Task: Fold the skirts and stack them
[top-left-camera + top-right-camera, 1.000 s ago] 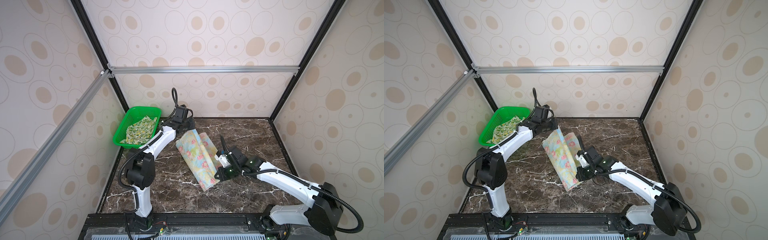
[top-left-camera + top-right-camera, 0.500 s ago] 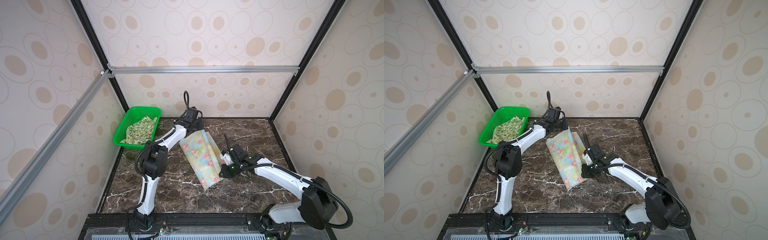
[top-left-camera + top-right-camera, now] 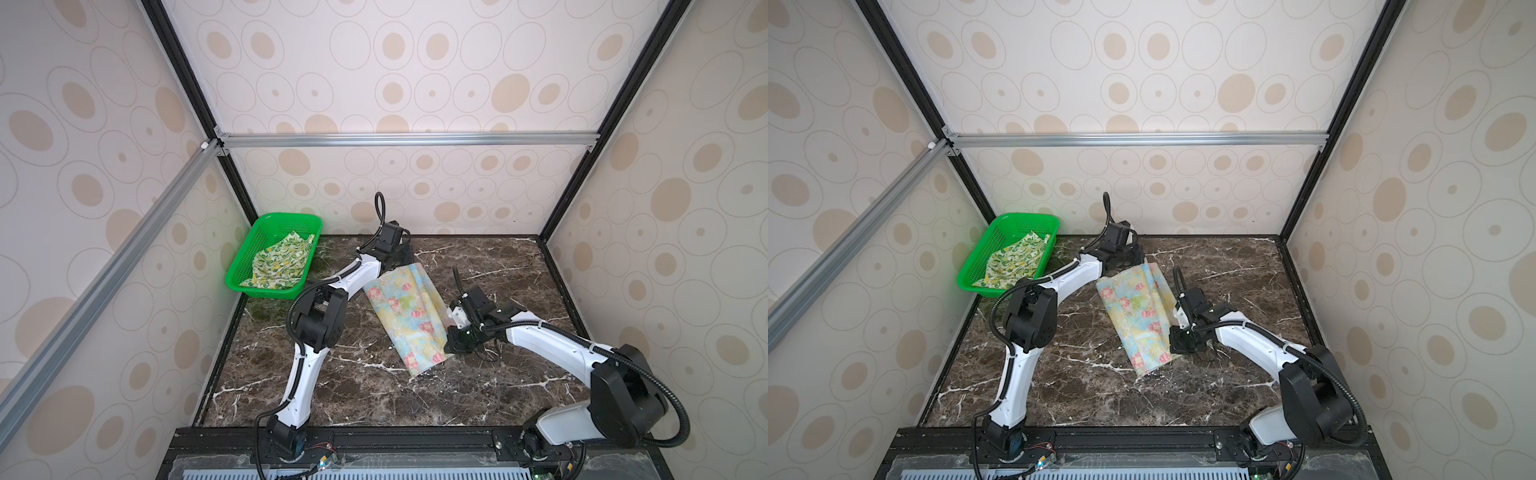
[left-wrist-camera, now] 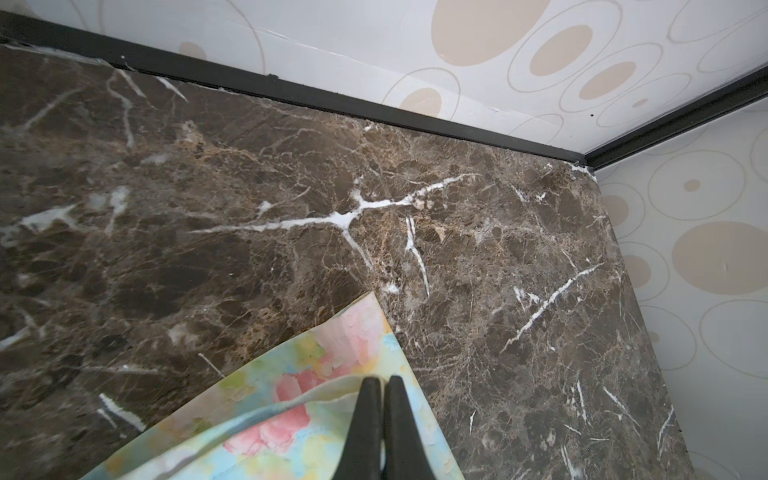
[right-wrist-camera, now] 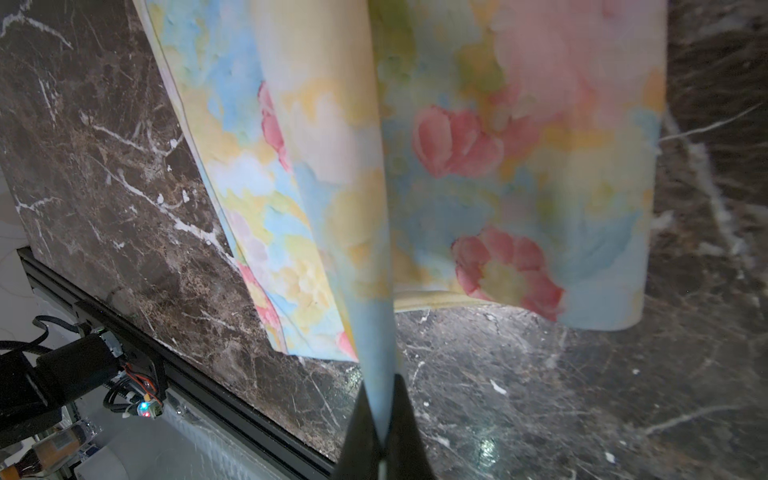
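Skirts, 2 counted in both top views. Your floral skirt point(image 3: 409, 316) lies spread on the marble table point(image 3: 332, 395) near the middle. Your lemon skirt point(image 3: 282, 266) sits crumpled inside the 1 green basket point(image 3: 286, 216) at the far left corner, well apart from the floral one. You have 2 arms out. Your left gripper point(image 3: 409, 262) is at the floral skirt's far edge, and your right gripper point(image 3: 452, 343) is at its near right edge. Both are raised a little above the table.

Left wrist view: your left gripper point(image 4: 383, 380) has its jaws pressed narrow on a raised, pale-lined fold of the floral skirt point(image 4: 291, 415). 1 cloth corner lies flat on the table point(image 4: 249, 208) beyond.

Right wrist view: your right gripper point(image 5: 381, 386) is clamped tight on a blue edge of the floral skirt point(image 5: 478, 145). The cloth runs up from the jaws as 1 ridge. The rest is draped in soft folds, partly lifted off the table point(image 5: 540, 395). The lemon skirt is not in either wrist view.
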`<state>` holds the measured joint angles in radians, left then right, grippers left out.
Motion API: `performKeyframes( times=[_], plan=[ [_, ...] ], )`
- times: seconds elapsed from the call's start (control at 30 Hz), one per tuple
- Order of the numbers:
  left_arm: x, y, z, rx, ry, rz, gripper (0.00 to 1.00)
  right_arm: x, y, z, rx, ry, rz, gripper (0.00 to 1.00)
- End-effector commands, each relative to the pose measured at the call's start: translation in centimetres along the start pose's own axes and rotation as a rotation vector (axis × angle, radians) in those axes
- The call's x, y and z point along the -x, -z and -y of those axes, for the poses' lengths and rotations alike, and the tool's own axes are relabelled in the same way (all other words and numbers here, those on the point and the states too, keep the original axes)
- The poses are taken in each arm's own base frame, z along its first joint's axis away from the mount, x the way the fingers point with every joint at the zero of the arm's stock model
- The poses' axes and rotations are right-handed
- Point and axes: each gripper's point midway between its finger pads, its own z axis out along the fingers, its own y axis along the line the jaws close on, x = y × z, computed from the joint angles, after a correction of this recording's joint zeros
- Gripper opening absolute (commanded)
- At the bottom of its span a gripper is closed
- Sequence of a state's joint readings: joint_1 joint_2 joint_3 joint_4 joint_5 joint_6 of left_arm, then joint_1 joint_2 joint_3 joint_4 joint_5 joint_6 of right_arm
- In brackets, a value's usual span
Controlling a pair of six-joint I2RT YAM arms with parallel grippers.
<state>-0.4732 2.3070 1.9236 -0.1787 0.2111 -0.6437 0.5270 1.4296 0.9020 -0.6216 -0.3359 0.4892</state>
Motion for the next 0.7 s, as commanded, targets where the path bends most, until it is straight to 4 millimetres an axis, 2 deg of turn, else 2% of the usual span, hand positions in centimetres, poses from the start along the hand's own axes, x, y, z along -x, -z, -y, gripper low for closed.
performKeyframes(
  times=[0.0,0.43,0.67],
  plan=[
    [3.0,0.2,2.4,-0.076,0.012,0.096,0.0,-0.9,-0.5,1.5,-0.052,-0.029,-0.048,0.0],
    [2.2,-2.1,2.3,-0.114,0.044,0.085,0.0,-0.1,-1.3,3.0,-0.121,-0.058,-0.054,0.0],
    [2.0,-2.4,1.4,-0.079,0.052,0.089,0.0,0.5,-0.4,2.5,-0.129,-0.044,-0.046,0.0]
  ],
)
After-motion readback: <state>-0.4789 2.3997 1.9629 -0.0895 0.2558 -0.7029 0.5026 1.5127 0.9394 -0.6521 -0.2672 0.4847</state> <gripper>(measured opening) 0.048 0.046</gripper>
